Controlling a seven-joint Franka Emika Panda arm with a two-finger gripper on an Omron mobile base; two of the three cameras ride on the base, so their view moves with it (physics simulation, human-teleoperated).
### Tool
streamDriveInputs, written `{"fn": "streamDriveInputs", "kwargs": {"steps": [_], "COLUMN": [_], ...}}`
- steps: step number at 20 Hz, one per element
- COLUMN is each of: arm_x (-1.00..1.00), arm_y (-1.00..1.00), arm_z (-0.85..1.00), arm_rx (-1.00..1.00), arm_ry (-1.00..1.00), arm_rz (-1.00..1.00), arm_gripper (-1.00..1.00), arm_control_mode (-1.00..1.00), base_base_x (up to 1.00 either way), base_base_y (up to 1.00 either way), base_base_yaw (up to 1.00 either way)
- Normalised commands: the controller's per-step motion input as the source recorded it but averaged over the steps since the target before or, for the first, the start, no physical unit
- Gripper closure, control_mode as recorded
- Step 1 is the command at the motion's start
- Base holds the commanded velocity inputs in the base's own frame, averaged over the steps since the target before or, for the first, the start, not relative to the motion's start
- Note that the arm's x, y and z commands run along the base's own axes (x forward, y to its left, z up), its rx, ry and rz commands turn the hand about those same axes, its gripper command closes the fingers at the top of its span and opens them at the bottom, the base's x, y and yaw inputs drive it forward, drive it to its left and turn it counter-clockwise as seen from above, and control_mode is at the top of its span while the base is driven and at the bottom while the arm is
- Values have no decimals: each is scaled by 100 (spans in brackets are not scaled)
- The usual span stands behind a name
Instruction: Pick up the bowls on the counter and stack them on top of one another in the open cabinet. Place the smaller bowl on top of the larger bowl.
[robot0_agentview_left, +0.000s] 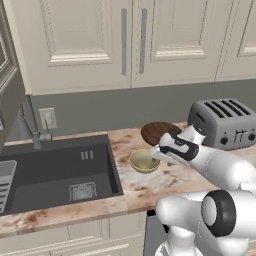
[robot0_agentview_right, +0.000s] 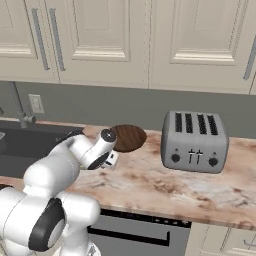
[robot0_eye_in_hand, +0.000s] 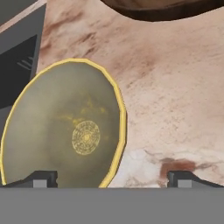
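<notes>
Pincer (robot0_eye_in_hand: 112, 177): spread, straddling near rim of smaller bowl (robot0_eye_in_hand: 65, 127), not pinching. Larger bowl (robot0_eye_in_hand: 162, 9): beyond pincer, on table (robot0_eye_in_hand: 175, 87). Sink (robot0_agentview_left: 55, 172): left of pincer. Toaster (robot0_agentview_right: 195, 141): right, well apart.

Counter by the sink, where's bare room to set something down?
The counter is bare in front of the toaster, out to its front edge. It is crowded between the sink and toaster, where the smaller bowl, larger bowl and gripper sit.
</notes>
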Motion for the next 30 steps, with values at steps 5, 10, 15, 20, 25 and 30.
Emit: {"fn": "streamDriveInputs", "kwargs": {"steps": [5, 10, 15, 20, 25, 30], "arm_x": [11, 8, 25, 17, 4, 0], "arm_y": [9, 4, 20, 13, 2, 0], "arm_z": [-23, -8, -15, -14, -3, 0], "arm_rx": [0, 0, 0, 0, 0, 0], "arm_ry": [0, 0, 0, 0, 0, 0], "arm_rz": [0, 0, -2, -2, 0, 0], "arm_gripper": [-100, -100, -100, -100, 100, 100], "arm_control_mode": [-100, -100, -100, -100, -100, -100], "base_base_x": [0, 0, 0, 0, 0, 0], "base_base_y": [0, 0, 0, 0, 0, 0], "base_base_yaw": [0, 0, 0, 0, 0, 0]}}
